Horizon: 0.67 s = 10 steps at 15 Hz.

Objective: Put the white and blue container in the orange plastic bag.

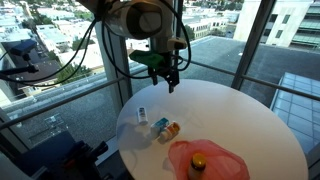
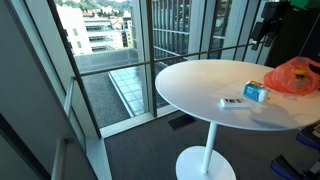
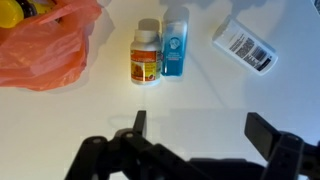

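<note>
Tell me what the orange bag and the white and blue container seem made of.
The orange plastic bag: likely thin plastic film, crinkled, glossy, translucent. The white and blue container: probably rigid plastic, smooth with printed blue markings; too small to be sure.

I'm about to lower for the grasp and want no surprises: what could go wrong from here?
1. The white and blue container lies close beside the orange-labelled white bottle, so the open fingers could well catch both or nudge the bottle.
2. The orange plastic bag lies crumpled with a yellow item in it. No clear opening shows, so the container may end up on the bag, not in it.
</note>
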{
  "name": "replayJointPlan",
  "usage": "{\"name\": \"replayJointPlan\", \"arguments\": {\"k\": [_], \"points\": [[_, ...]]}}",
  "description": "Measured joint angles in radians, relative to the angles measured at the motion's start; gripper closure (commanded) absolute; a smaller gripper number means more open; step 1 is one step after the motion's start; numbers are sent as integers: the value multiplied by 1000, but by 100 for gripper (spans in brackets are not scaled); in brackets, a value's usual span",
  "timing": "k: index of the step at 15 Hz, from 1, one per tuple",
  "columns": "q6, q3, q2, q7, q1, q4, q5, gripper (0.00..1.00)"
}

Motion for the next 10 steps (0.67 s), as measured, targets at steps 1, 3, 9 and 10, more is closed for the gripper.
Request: {"name": "replayJointPlan", "arguments": {"k": [1,3,9,10], "points": [[1,0,8,0,-1,0,0,0],[4,0,34,-2,-2,-1,1,0],[54,-1,149,-39,-15,-1,61,0],[68,-1,166,-55,-18,-1,80,0]]}}
